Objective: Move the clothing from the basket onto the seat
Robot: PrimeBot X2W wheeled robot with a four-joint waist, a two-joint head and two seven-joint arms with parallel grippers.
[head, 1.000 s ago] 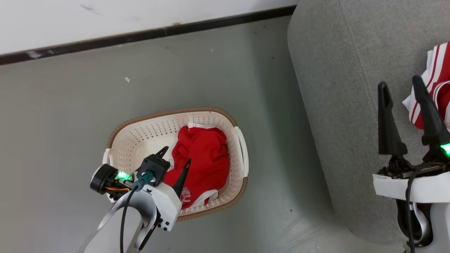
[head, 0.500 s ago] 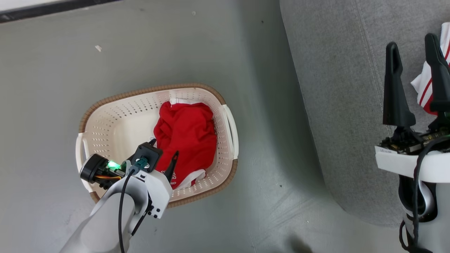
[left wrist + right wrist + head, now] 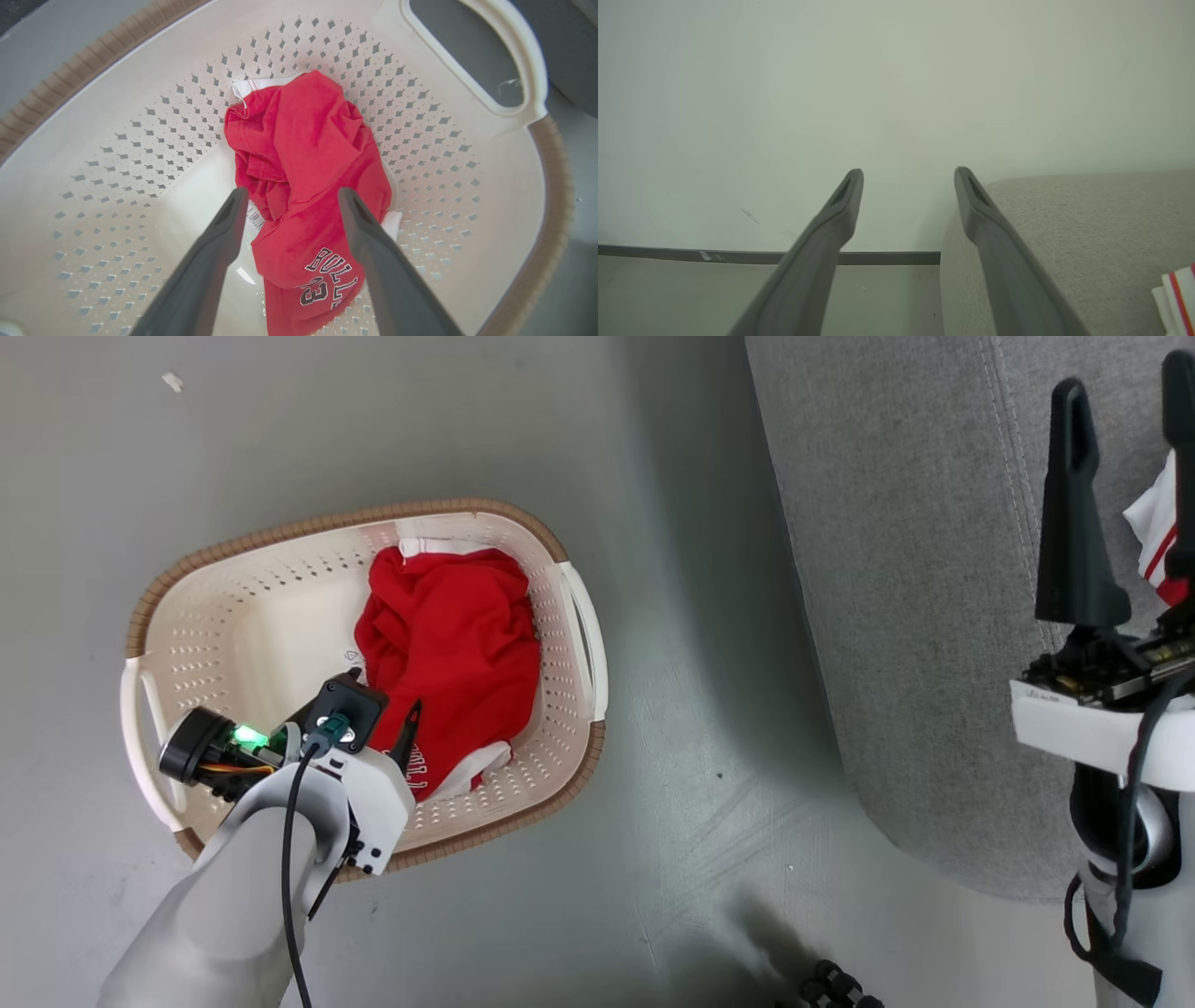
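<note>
1. Jersey (image 3: 303, 154) lettering (image 3: 327, 275): partly lost in folds and behind a left gripper (image 3: 292, 192) finger.
2. Striped garment (image 3: 1156, 532) on seat (image 3: 915, 569): cut off at head view's right edge.
3. Basket (image 3: 140, 140) floor label (image 3: 254, 216): print too small to read.

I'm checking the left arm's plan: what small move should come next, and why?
Probably lower the left tool a little onto the red jersey: the tool stands open, aimed at the jersey, which lies crumpled in the basket, and it grips nothing yet.

We count one basket (image 3: 261, 635), one seat (image 3: 915, 616), two red garments, a jersey (image 3: 453, 644) in the basket and a striped piece (image 3: 1150, 523) on the seat, and two pincers, a left pincer (image 3: 293, 193) and a right pincer (image 3: 909, 171).
</note>
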